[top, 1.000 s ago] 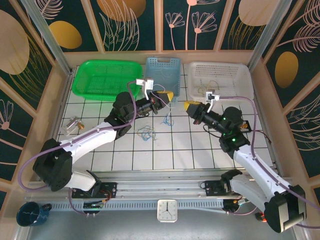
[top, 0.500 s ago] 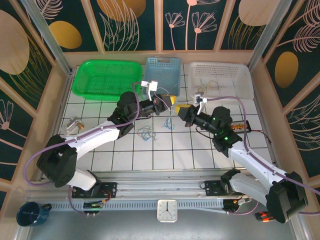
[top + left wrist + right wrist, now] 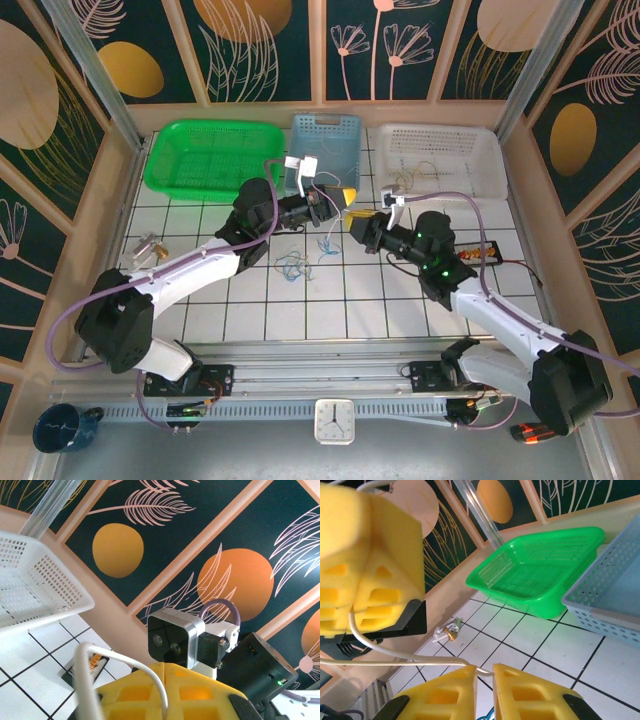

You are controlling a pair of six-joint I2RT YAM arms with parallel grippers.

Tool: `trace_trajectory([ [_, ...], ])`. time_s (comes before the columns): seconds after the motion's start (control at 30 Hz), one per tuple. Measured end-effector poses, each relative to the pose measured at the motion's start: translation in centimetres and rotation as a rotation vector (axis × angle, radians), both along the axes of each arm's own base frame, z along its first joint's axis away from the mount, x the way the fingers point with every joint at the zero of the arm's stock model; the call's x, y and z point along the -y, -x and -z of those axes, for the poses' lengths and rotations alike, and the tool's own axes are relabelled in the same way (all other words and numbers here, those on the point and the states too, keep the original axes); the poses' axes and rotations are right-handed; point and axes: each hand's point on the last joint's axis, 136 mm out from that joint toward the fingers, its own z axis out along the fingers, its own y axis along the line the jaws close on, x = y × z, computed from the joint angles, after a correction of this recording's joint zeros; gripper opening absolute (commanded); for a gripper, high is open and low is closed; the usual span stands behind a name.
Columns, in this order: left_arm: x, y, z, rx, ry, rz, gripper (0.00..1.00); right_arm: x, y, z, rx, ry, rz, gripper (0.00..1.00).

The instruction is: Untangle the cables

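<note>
- From above, the hanging strands (image 3: pixel 327 238) between the two pincers are hard to follow, and their colours blur against the tiled surface (image 3: pixel 400 300)
- The left pincer (image 3: pixel 342 193) is clamped on the white cable (image 3: pixel 380 647); the exact pinch point is hidden under its yellow pads (image 3: pixel 375 555) in both wrist views
- In the left wrist view these pads are cut off by the bottom edge, and the cable rises from them in a tight loop
- The right pincer (image 3: pixel 357 220) sits just beside the left one, above the surface in front of the blue basket (image 3: pixel 325 128)
- The right pincer is slightly open: its pads stand a narrow slit apart, and the white cable runs to the mouth of the slit
- Whether the cable touches either pad there cannot be told
- The white cable is thin, smooth and slack, curving from the left pads down to the right ones
- A blue cable (image 3: pixel 292 265) lies loosely coiled on the surface near the left pincer, held by nothing
- Faint thin wires (image 3: pixel 425 165) lie in the white basket (image 3: pixel 480 140), too small to make out
</note>
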Motion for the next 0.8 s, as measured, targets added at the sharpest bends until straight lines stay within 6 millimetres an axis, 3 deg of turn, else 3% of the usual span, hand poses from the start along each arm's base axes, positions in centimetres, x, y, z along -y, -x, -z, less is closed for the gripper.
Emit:
trace_trajectory([
  [0.3,0.3,-0.2,0.8,-0.020,-0.009,0.008,0.00,-0.5,0.1,0.0,-0.002,0.001,-0.014,0.17],
  [0.6,0.2,-0.7,0.7,-0.040,-0.001,-0.020,0.00,0.6,1.7,-2.0,0.062,-0.031,-0.010,0.20],
  [0.8,0.2,-0.7,0.6,-0.054,0.008,-0.017,0.00,0.3,1.4,-1.3,0.045,-0.021,-0.014,0.20],
])
